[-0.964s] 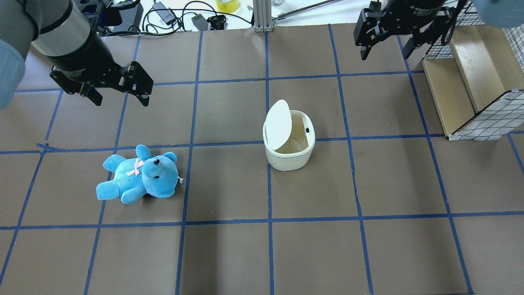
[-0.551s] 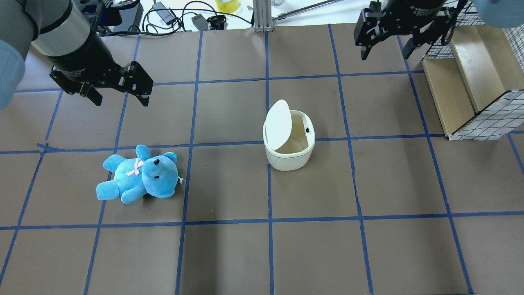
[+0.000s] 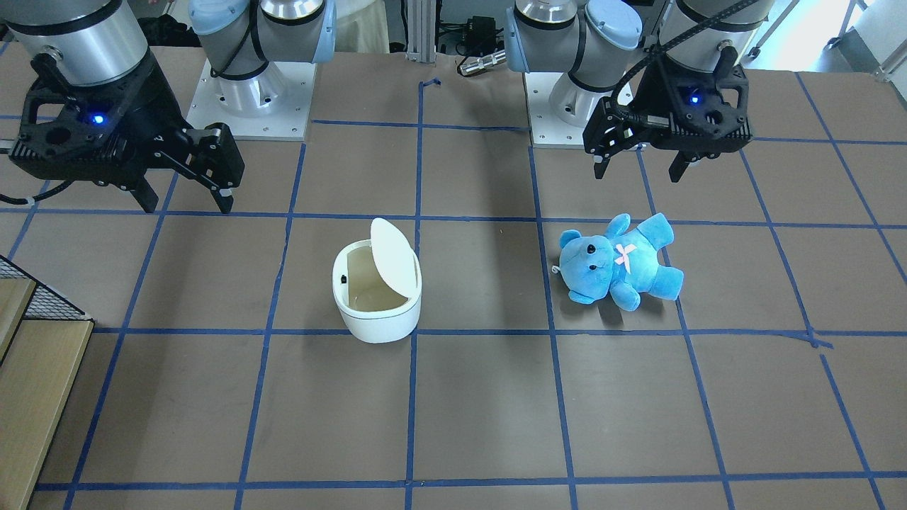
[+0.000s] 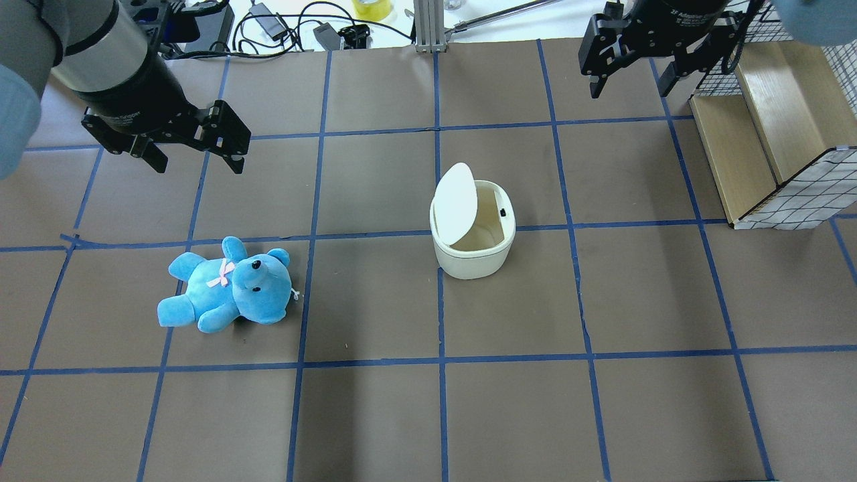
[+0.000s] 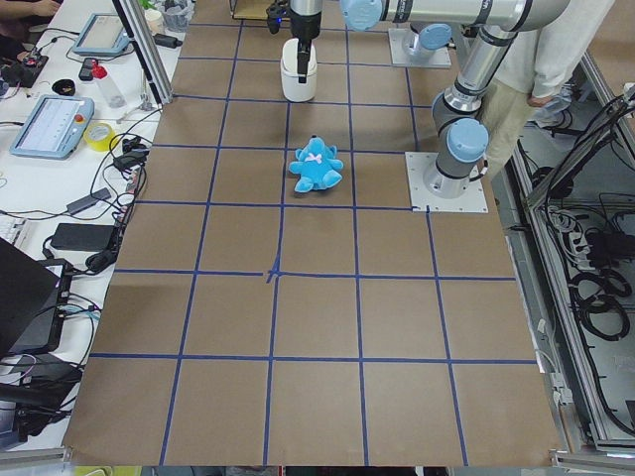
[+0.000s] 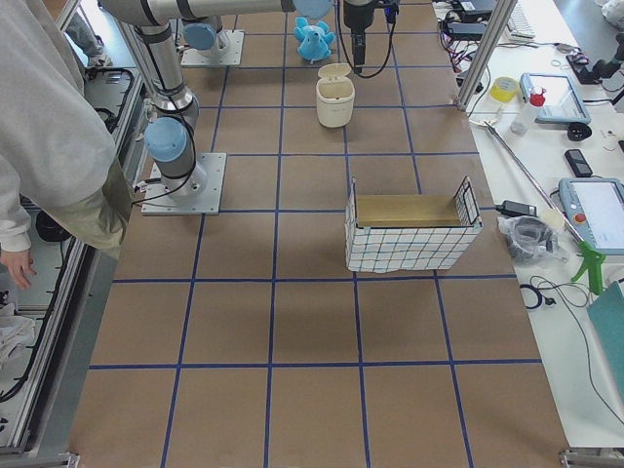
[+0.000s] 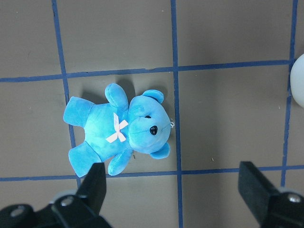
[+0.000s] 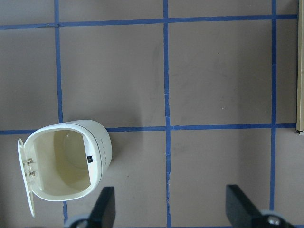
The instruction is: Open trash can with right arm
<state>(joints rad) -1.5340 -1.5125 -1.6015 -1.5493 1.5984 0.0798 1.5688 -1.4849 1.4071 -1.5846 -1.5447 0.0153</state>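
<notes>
The white trash can [image 4: 473, 241] stands near the table's middle with its lid [image 4: 455, 202] swung up, the inside bare. It also shows in the front view [image 3: 378, 297] and the right wrist view [image 8: 66, 159]. My right gripper [image 4: 629, 84] hangs open and empty high above the far right of the table, well away from the can; in the front view it [image 3: 188, 195] is at the left. My left gripper [image 4: 197, 161] is open and empty above the far left, over the blue teddy bear [image 4: 227, 284].
A wire-mesh box with wooden panels [image 4: 770, 134] stands at the far right. The teddy bear [image 7: 118, 128] lies on its back left of the can. Cables and devices [image 4: 281, 27] lie beyond the far edge.
</notes>
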